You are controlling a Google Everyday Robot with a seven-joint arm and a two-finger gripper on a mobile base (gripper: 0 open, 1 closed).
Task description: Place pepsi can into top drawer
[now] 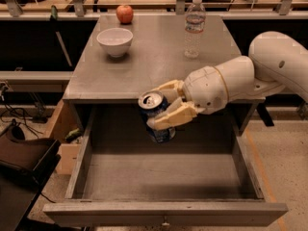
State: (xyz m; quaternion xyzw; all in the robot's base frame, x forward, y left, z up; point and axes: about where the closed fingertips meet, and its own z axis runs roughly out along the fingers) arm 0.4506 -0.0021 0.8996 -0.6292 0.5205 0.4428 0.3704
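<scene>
Your can [151, 101] hangs over the back half of the open drawer [163, 211], just in front of the tabletop [159, 61] edge and clear of the drawer floor. It is dark blue, a little tilted, with its silver top and tab showing. The gripper [150, 109] has its fingers clamped round the can's sides. You look to be mid-carry. Next, lower it to the floor, settle it upright, then let go. The bowl [114, 41], apple [124, 14] and bottle [194, 28] stand well apart behind.

Cream end effector [161, 108] over grey drawer [163, 177] holds dk-blue can [160, 134].
</scene>
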